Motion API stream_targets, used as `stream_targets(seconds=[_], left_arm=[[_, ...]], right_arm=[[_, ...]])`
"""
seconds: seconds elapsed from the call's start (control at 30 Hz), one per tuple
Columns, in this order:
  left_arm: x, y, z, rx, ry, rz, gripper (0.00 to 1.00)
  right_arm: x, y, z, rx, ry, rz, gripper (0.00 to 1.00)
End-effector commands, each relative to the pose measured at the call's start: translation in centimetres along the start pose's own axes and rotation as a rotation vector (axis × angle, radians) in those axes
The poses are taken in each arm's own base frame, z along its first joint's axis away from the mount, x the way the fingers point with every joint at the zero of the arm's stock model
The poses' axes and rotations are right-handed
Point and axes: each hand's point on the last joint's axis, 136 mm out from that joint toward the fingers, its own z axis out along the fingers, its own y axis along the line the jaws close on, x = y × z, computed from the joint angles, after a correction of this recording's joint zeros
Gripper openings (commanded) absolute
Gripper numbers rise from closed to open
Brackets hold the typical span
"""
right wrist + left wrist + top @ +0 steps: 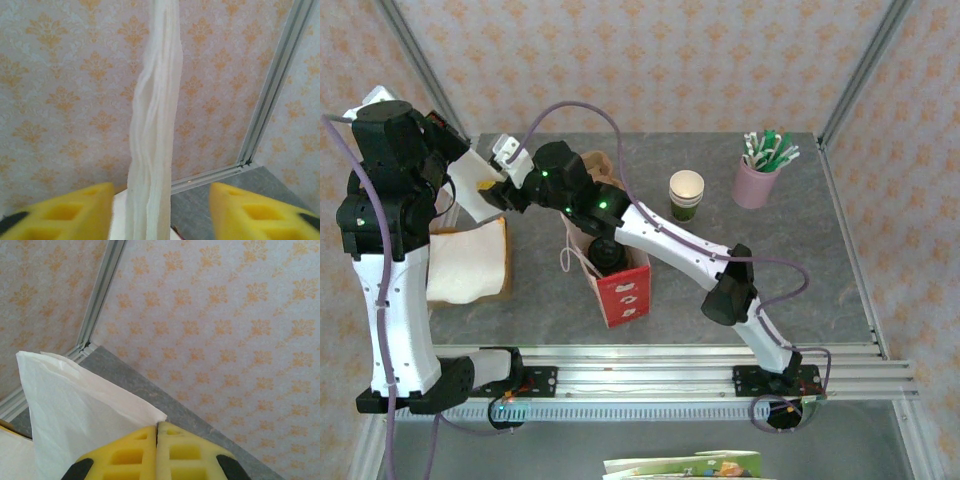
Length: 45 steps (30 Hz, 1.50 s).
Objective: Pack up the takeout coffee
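- Yellow fingers (pixel 130 455) of the left gripper (pixel 157 432) press together, pinching the corner of a white napkin (pixel 80 410).
- Right gripper (pixel 161 192) stands partly spread, its pads (pixel 75 210) on either side of the hanging napkin, apart from it.
- Takeout coffee (pixel 605 252) sits upright inside the brown paper bag (pixel 623 290) mid-table, black lid showing, under the right arm.
- Lidless green cup (pixel 686 195) stands near the bag, behind and to its right.

The left arm (pixel 390 300) stands upright, left of the bag (pixel 620 290). The left gripper (pixel 157 429) is clamped on a napkin (pixel 75 410). The right arm (pixel 670 240) reaches across above the bag, toward its far left. The right gripper (pixel 160 192) has its fingers apart, straddling the napkin's edge.
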Motion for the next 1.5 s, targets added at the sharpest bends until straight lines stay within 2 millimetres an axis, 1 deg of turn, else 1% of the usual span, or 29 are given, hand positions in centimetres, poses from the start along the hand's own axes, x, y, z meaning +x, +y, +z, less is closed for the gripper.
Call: stream_targets(seconds=[0.0, 0.07, 0.2, 0.27, 0.3, 0.4, 0.47, 0.5, 0.57, 0.6, 0.63, 0.67, 0.73, 0.77, 0.9, 0.97, 1.03, 1.13, 1.2, 1.27, 1.33, 1.4, 1.47], left_arm=[[-0.3, -0.5, -0.8, 0.025, -0.001, -0.014, 0.0], [-0.3, -0.5, -0.8, 0.027, -0.004, -0.017, 0.0], [-0.2, -0.7, -0.7, 0.04, 0.0, -0.024, 0.0], [-0.2, -0.9, -0.6, 0.048, 0.003, -0.027, 0.0], [-0.2, -0.9, -0.7, 0.051, 0.003, -0.028, 0.0], [-0.2, -1.1, -0.9, 0.062, 0.004, -0.03, 0.0], [-0.3, -1.1, -1.2, 0.071, -0.004, -0.033, 0.0], [-0.5, -1.2, -1.4, 0.074, -0.011, -0.036, 0.03], [-1.1, -1.3, -2.1, 0.089, -0.039, -0.043, 0.22], [-1.5, -1.4, -2.6, 0.1, -0.056, -0.048, 0.29], [-1.9, -1.5, -3.1, 0.113, -0.074, -0.054, 0.4], [-2.2, -1.7, -3.4, 0.128, -0.088, -0.056, 0.47], [-3.0, -2.3, -4.3, 0.168, -0.118, -0.066, 0.54], [-3.4, -2.8, -4.9, 0.196, -0.133, -0.07, 0.58], [-4.8, -4.9, -6.7, 0.316, -0.167, -0.077, 0.69], [-5.2, -5.5, -7.4, 0.354, -0.172, -0.098, 0.71], [-5.4, -5.9, -8.0, 0.378, -0.171, -0.11, 0.72], [-5.3, -6.1, -8.3, 0.394, -0.158, -0.117, 0.72], [-4.9, -6.1, -8.3, 0.4, -0.147, -0.121, 0.72], [-4.6, -6.0, -8.5, 0.406, -0.141, -0.124, 0.72], [-4.2, -5.9, -8.4, 0.411, -0.129, -0.129, 0.72], [-3.6, -5.7, -8.3, 0.414, -0.117, -0.136, 0.72], [-3.2, -5.5, -8.3, 0.417, -0.108, -0.143, 0.72]], right_arm=[[-2.5, -0.1, -0.3, 0.003, -0.073, 0.011, 0.39], [-2.6, -0.1, -0.5, 0.005, -0.072, 0.011, 0.29], [-2.9, -0.2, -0.8, 0.008, -0.067, 0.015, 0.13], [-3.1, -0.2, -1.0, 0.011, -0.064, 0.021, 0.03], [-3.2, -0.3, -1.1, 0.014, -0.064, 0.025, 0.0], [-3.7, -0.2, -1.4, 0.018, -0.063, 0.036, 0.0], [-4.4, -0.4, -1.9, 0.033, -0.068, 0.049, 0.0], [-4.8, -0.4, -2.2, 0.038, -0.068, 0.056, 0.0], [-5.6, -0.4, -3.0, 0.046, -0.067, 0.08, 0.0], [-6.1, -0.5, -3.6, 0.049, -0.068, 0.092, 0.0], [-6.6, -0.5, -4.3, 0.052, -0.065, 0.106, 0.0], [-7.0, -0.6, -4.9, 0.059, -0.058, 0.123, 0.0], [-7.3, -0.8, -6.1, 0.074, -0.035, 0.15, 0.0], [-7.0, -0.9, -6.7, 0.087, -0.012, 0.166, 0.0], [-6.5, -1.5, -8.8, 0.136, 0.054, 0.19, 0.0], [-6.9, -1.8, -10.0, 0.161, 0.066, 0.211, 0.0], [-8.1, -1.9, -11.7, 0.176, 0.058, 0.25, 0.0], [-9.8, -1.9, -14.5, 0.183, 0.042, 0.329, 0.0], [-10.2, -1.9, -16.4, 0.195, 0.046, 0.401, 0.0], [-10.0, -1.7, -18.0, 0.199, 0.065, 0.477, 0.0], [-9.4, -1.0, -19.4, 0.186, 0.093, 0.55, 0.0], [-9.1, -0.5, -20.7, 0.17, 0.11, 0.6, 0.0], [-9.0, -0.3, -22.1, 0.176, 0.117, 0.636, 0.0]])
